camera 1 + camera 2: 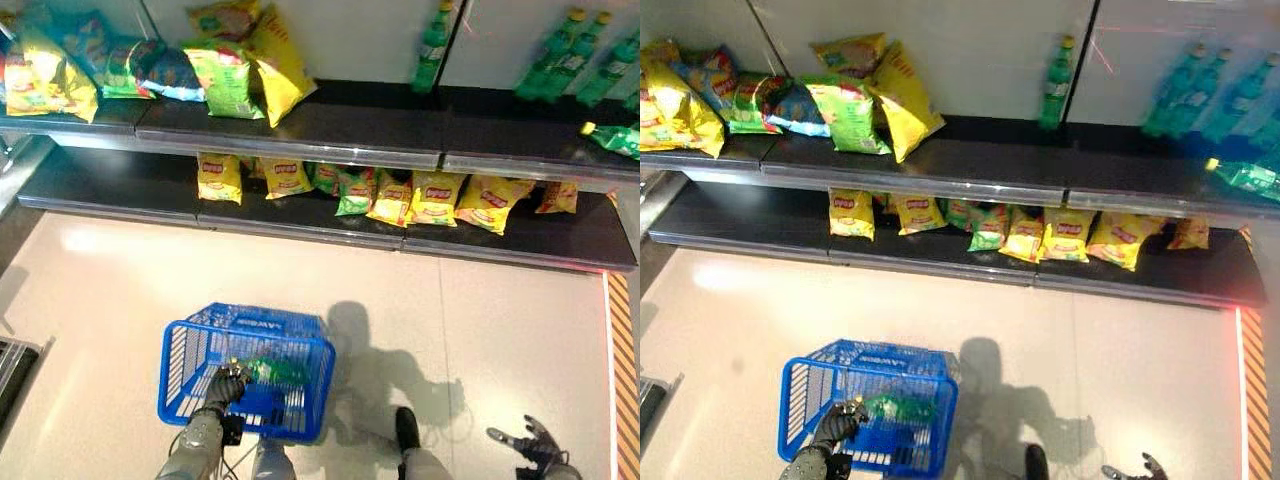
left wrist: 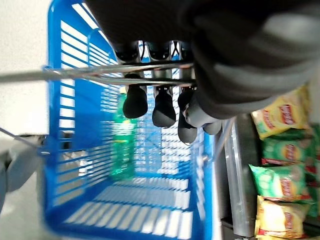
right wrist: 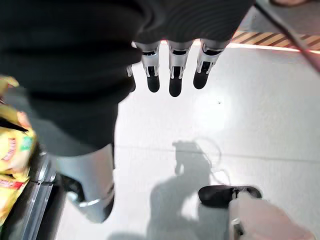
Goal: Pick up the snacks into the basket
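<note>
The blue basket [image 1: 250,375] hangs from the left hand above the pale floor [image 1: 480,320] in front of the shelves and serves as the reference point. The left hand [image 1: 228,385] is at the basket's near rim, its fingers [image 2: 135,100] curled round the wire handle [image 2: 100,72]. Inside the basket lies one green bottle [image 1: 275,372]; its outline is blurred behind the mesh wall, and whether anything else lies in the basket cannot be made out. The right hand [image 1: 530,440] hangs well to the right of the basket over bare floor, fingers [image 3: 172,80] relaxed and spread, holding nothing. The snacks are on the shelves beyond the basket: the lower shelf [image 1: 560,240] carries a row of yellow and green bags [image 1: 432,198], about nine, some overlapping and partly hidden by the edge of the upper shelf [image 1: 330,125]. That upper shelf carries a pile of larger bags [image 1: 225,80] at its left end; their count is uncertain because they overlap and the frame cuts them off. Green bottles [image 1: 433,45] stand on it further right: one alone, then a cluster of about three, and one lying flat.
</note>
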`<state>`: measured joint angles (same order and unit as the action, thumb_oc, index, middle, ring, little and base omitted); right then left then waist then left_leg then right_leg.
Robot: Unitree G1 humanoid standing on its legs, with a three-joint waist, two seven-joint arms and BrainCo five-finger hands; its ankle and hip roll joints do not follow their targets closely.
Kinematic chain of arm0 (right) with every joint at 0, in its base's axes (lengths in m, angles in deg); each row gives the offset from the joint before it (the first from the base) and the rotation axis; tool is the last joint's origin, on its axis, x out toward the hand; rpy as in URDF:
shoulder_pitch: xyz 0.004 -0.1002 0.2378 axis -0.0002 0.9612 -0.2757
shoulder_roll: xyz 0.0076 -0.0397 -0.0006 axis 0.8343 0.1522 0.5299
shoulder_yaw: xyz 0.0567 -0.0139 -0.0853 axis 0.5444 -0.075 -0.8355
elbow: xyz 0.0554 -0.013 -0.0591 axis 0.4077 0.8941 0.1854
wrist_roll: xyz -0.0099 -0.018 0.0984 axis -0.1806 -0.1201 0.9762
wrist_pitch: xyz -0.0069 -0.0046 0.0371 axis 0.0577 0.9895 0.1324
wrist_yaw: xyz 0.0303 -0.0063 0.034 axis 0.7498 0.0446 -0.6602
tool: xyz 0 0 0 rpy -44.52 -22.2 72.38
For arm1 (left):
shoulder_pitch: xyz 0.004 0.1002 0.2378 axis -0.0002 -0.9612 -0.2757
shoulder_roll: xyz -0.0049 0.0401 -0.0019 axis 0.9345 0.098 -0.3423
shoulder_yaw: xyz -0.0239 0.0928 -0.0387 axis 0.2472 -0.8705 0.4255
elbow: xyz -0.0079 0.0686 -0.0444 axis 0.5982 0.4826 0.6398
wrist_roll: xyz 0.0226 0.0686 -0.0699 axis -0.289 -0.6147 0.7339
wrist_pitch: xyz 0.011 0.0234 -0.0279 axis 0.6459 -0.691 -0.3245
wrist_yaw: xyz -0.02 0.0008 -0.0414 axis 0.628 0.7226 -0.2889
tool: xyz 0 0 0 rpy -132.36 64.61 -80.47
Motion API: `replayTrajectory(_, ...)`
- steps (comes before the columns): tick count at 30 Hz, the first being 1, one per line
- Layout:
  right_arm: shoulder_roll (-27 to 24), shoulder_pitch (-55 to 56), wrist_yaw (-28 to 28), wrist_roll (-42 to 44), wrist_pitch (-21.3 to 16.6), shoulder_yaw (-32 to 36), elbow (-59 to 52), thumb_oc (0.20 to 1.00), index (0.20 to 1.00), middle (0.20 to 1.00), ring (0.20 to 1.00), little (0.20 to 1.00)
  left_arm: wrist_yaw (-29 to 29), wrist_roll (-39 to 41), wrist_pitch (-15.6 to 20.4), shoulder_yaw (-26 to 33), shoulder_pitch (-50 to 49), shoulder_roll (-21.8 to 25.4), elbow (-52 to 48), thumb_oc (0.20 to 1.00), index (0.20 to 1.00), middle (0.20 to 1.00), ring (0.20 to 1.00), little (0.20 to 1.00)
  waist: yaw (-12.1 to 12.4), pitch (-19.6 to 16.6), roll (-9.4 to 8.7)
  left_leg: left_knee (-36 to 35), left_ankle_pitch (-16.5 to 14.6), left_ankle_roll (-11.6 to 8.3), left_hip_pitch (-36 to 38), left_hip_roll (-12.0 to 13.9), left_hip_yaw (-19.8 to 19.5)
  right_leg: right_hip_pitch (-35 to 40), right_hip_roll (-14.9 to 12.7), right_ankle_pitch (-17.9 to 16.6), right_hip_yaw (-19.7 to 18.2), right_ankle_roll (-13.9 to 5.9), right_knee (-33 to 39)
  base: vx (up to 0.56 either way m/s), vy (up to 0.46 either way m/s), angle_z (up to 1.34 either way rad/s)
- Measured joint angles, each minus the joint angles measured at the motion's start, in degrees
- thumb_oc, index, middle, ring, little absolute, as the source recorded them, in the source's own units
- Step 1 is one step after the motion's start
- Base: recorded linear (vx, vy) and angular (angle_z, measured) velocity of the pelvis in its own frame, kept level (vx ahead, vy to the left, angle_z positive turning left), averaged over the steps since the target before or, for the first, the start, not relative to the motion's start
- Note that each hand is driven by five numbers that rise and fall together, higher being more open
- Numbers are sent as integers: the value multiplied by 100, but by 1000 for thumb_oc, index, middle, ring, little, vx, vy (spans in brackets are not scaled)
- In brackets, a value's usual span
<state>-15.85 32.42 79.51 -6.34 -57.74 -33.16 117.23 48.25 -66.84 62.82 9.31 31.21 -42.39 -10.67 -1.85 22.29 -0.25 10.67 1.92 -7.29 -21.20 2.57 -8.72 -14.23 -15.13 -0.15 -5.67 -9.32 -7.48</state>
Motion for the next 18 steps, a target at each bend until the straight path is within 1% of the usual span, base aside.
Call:
replayTrajectory(1,-5,-49,0,-34,6,-11,15,1000,1000,1000,1000,1000,-22,0,8,-129,40,109,-76,200,200,200,200,200,77,1,-16,433,-243,211,-188,-209,109,34,-238,-97,1,75,120,-13,419,-17)
replayTrajectory(2,10,-54,3,-48,18,8,51,1000,1000,1000,1000,1000,-30,-1,-2,-145,90,114,-66,200,200,200,200,200,39,10,-72,569,-298,265,-223,-354,195,12,-305,-201,42,101,161,-11,571,-59)
replayTrajectory(3,41,-200,11,-68,16,20,52,1000,1000,1000,1000,1000,-12,-8,7,-131,-41,195,-252,200,200,200,200,200,176,58,32,1030,-629,429,-422,-287,345,-100,-311,-614,207,191,162,-1,686,-92)
replayTrajectory(4,176,-234,37,-69,54,-18,15,1000,1000,1000,1000,1000,-27,-31,14,-116,-147,319,-312,200,200,200,200,200,236,39,10,1142,-740,596,-434,-261,621,-125,-237,-788,392,271,263,1,684,-96)
replayTrajectory(5,190,-170,32,-76,54,-36,-53,1000,1000,1000,1000,1000,-40,-65,10,-105,-144,312,-324,200,200,200,200,200,273,62,17,1204,-806,692,-427,-362,706,-126,-196,-844,689,357,140,1,879,-127)
replayTrajectory(6,220,-197,9,-82,62,-56,-92,1000,1000,1000,1000,1000,-72,-130,18,46,-413,250,-404,200,200,200,200,200,448,56,23,1017,-779,834,-244,-296,810,-562,-113,-716,956,82,-485,-2,355,-91)
replayTrajectory(7,238,-182,-3,-78,60,-54,-93,1000,1000,1000,1000,1000,-79,-140,16,129,-596,213,-465,200,200,200,200,200,397,21,111,955,-750,897,-244,-214,886,-665,115,-240,924,-108,-1052,-11,506,-81)
replayTrajectory(8,269,-70,-32,-73,61,-68,-61,1000,1000,1000,1000,1000,-120,-169,26,131,-827,242,-682,200,200,200,200,200,377,-96,125,806,-657,912,-217,-96,984,-904,585,613,920,-96,-2410,-15,279,-1)
replayTrajectory(9,290,36,-39,-71,61,-59,-9,1000,1000,1000,1000,1000,-149,-202,26,143,-927,274,-816,200,200,200,200,200,416,-161,25,673,-578,949,-198,-135,1067,-891,745,926,1006,-14,-2731,-42,444,10)
replayTrajectory(10,345,197,-36,-67,66,-51,123,1000,1000,1000,1000,1000,-210,-232,35,133,-1033,366,-911,200,200,200,200,200,464,-278,-231,456,-440,997,-158,-301,1171,-718,1063,1295,1066,11,-2765,-38,366,1)
replayTrajectory(11,378,190,-38,-64,62,-65,210,1000,1000,1000,1000,1000,-201,-231,15,140,-1113,398,-851,200,200,200,200,200,488,-352,-356,281,-279,976,-146,-402,1190,-428,1375,1564,887,217,-2060,-36,237,-10)
replayTrajectory(12,363,161,-40,-66,48,-79,203,1000,1000,1000,1000,1000,-200,-230,4,138,-1106,404,-818,200,200,200,200,200,511,-355,-368,198,-206,975,-145,-465,1186,-248,1448,1559,870,327,-1512,-13,156,-34)
replayTrajectory(13,311,55,-42,-66,8,-125,211,1000,1000,1000,1000,1000,-189,-229,-9,149,-1041,339,-739,200,200,200,200,200,576,-331,-327,71,-99,982,-116,-523,1113,39,1441,1354,913,758,-899,-4,84,-32)
replayTrajectory(14,309,8,-44,-66,7,-210,213,1000,1000,1000,1000,1000,-190,-230,-13,145,-1038,332,-736,200,200,200,200,200,568,-321,-270,-6,-59,985,-70,-537,1038,139,1458,1242,936,833,-700,-54,203,-12)
replayTrajectory(15,338,12,-73,-66,-1,-346,279,1000,1000,1000,1000,1000,-202,-230,-16,131,-1002,273,-710,200,200,200,200,200,501,-307,-201,-222,60,992,93,-617,891,346,1471,1139,972,857,-463,-58,158,22)
replayTrajectory(16,373,5,-96,-66,7,-407,330,1000,1000,1000,1000,1000,-209,-229,-15,121,-1001,254,-714,200,200,200,200,200,458,-312,-170,-308,112,1004,150,-655,807,425,1465,1120,979,834,-372,-59,158,46)
replayTrajectory(17,416,-18,-110,-72,12,-543,422,1000,1000,1000,1000,1000,-213,-227,-4,120,-996,203,-735,200,200,200,200,200,439,-303,-73,-422,205,972,164,-683,754,432,1455,1115,986,778,-261,-22,177,39)
replayTrajectory(18,413,-29,-125,-77,12,-569,434,1000,1000,1000,1000,1000,-213,-227,-1,111,-967,180,-740,200,200,200,200,200,430,-300,-66,-433,207,946,146,-690,719,440,1450,1108,985,783,-211,-45,195,36)
